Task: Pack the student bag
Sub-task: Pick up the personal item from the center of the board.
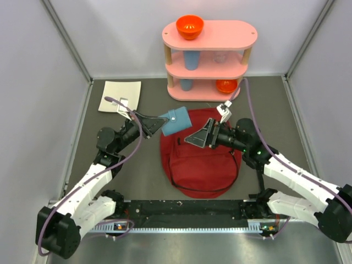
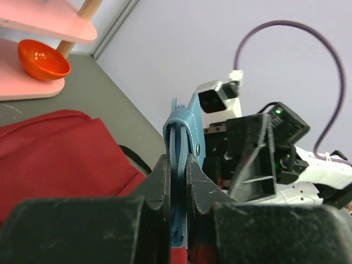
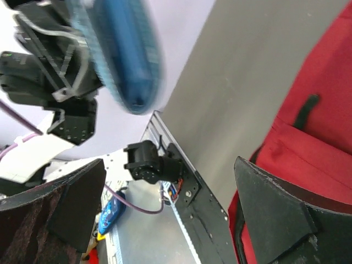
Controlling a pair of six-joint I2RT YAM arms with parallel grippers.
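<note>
The student bag (image 1: 201, 165) is a dark-red backpack lying flat on the table's middle, also showing in the left wrist view (image 2: 55, 159) and the right wrist view (image 3: 313, 137). A blue snap-button pouch (image 1: 175, 122) hangs in the air over the bag's far left edge. My left gripper (image 1: 159, 124) is shut on the pouch, and the pouch's edge (image 2: 184, 132) stands pinched between its fingers (image 2: 176, 165). My right gripper (image 1: 192, 136) hovers above the bag, just right of the pouch. Its jaws (image 3: 169, 165) stand wide open and hold nothing. The pouch (image 3: 124, 55) looks blurred there.
A pink three-tier shelf (image 1: 209, 55) stands at the back. It carries an orange bowl (image 1: 190, 26) on top, a blue cup and a clear one in the middle and another orange bowl (image 1: 226, 86) at the bottom. A white sheet (image 1: 120, 96) lies back left. Walls close in on both sides.
</note>
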